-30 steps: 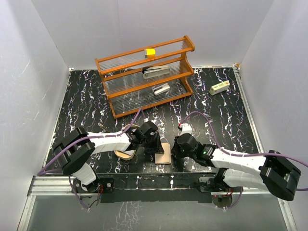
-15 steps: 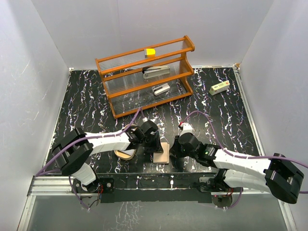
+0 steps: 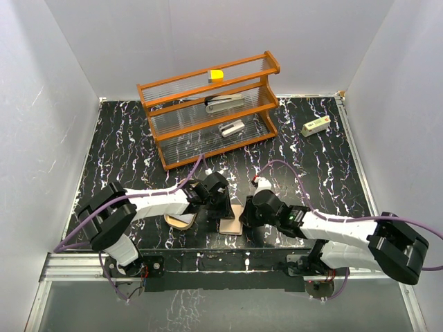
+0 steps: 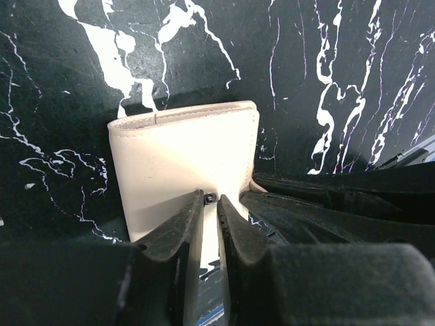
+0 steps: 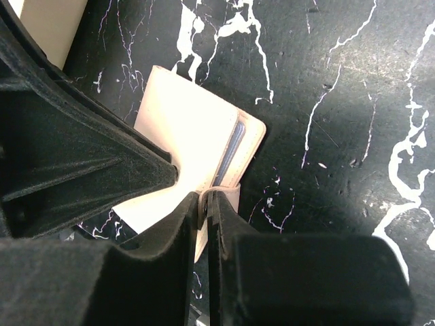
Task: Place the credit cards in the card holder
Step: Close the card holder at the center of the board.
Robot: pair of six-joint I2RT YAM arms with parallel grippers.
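A small tan folding wallet lies on the black marbled table near the front edge, between my two grippers. My left gripper is nearly shut with nothing between its fingers, and its tips rest on the wallet's top face. My right gripper is shut on the wallet's near edge flap. The wallet lies folded over, and the thin blue edge of a card shows in its slot. The wallet is the card holder; an oval tan tray lies partly hidden under my left arm. No dark striped cards are in view.
A wooden rack stands at the back with a yellow block on top and two grey stapler-like objects on its shelves. A small white box lies at the back right. White walls enclose the table.
My right gripper has moved left to the wallet's edge. The wallet has shifted slightly left. My left gripper has stayed on the wallet.
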